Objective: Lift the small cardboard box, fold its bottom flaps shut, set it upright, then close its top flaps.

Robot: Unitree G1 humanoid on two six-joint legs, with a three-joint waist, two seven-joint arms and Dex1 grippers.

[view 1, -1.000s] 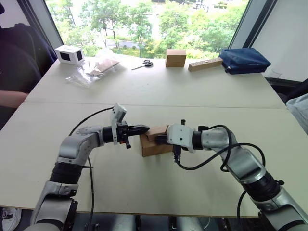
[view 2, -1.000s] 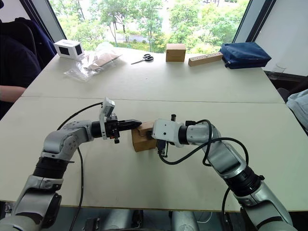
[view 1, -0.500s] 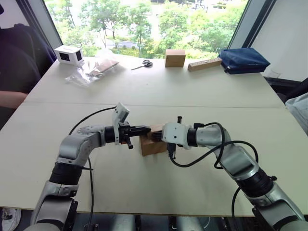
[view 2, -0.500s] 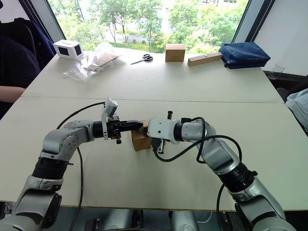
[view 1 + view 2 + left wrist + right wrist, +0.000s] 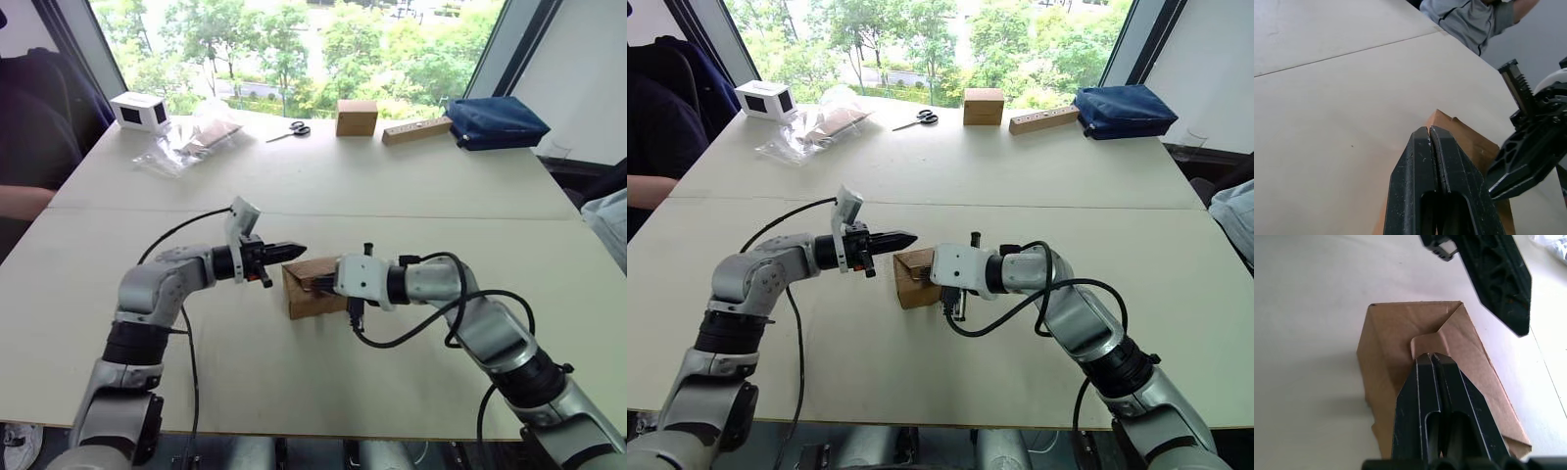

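Backing off, the left pincer (image 5: pixel 297 250) is hovering closed above the box (image 5: pixel 312 290), which is sitting on the surface (image 5: pixel 392 186) while the closed right pincer (image 5: pixel 1431 357) is pressing its top flaps (image 5: pixel 1449 340) down.

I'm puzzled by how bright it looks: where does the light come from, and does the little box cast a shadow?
Left eye view: daylight enters through the windows behind the pale table. Right wrist view: the small plain brown cardboard box throws a soft shadow on the table beside it, under the shut right gripper.
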